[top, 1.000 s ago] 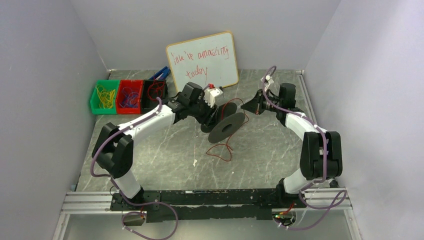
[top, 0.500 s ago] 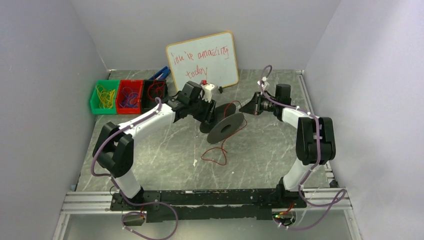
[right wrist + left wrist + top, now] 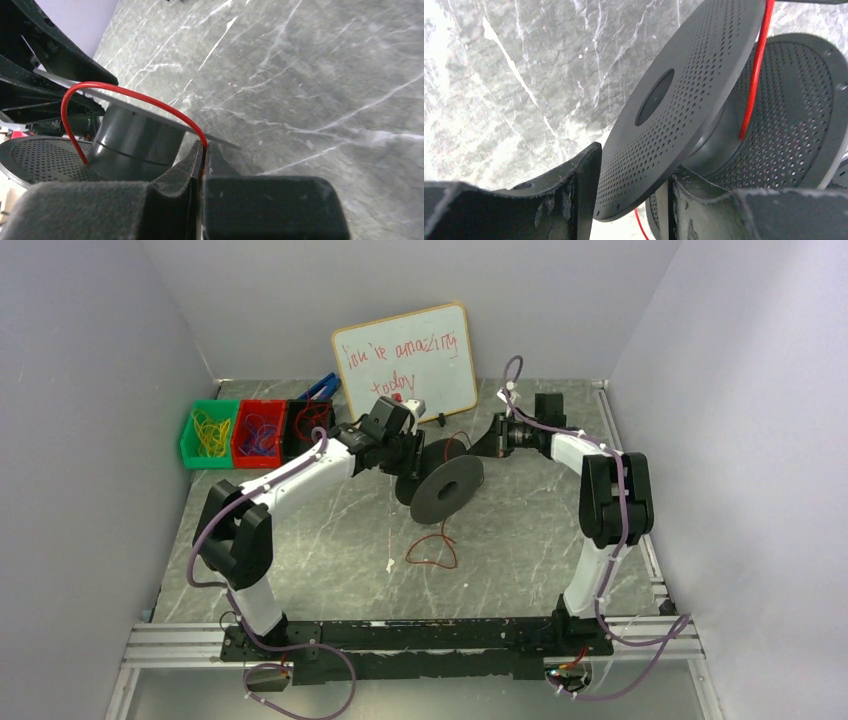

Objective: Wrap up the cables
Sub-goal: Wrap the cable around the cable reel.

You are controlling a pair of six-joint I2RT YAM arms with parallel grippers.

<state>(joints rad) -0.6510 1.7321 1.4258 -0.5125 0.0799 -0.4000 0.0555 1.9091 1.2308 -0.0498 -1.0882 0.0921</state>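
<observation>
My left gripper [image 3: 412, 458] is part open around the near flange of a black perforated spool [image 3: 446, 490] and holds it tilted above the table. In the left wrist view the flange [image 3: 674, 100] sits between my left gripper's [image 3: 634, 200] two fingers. The thin red cable [image 3: 432, 548] runs from the spool down to a loose loop on the table. It crosses the spool's hub in the left wrist view [image 3: 754, 75]. My right gripper [image 3: 497, 440] is just right of the spool. It is shut on the cable [image 3: 125, 92], which arcs from my right gripper's [image 3: 204, 150] fingertips to the hub [image 3: 130, 145].
A whiteboard [image 3: 405, 360] with red writing leans on the back wall. Green [image 3: 207, 433], red [image 3: 258, 432] and black [image 3: 310, 420] bins with wire loops stand at the back left. A blue tool [image 3: 322, 388] lies behind them. Grey walls close in both sides.
My right gripper has moved down and to the left with the cable. The loop on the table has kept about the same size and place. The spool has shifted slightly back.
</observation>
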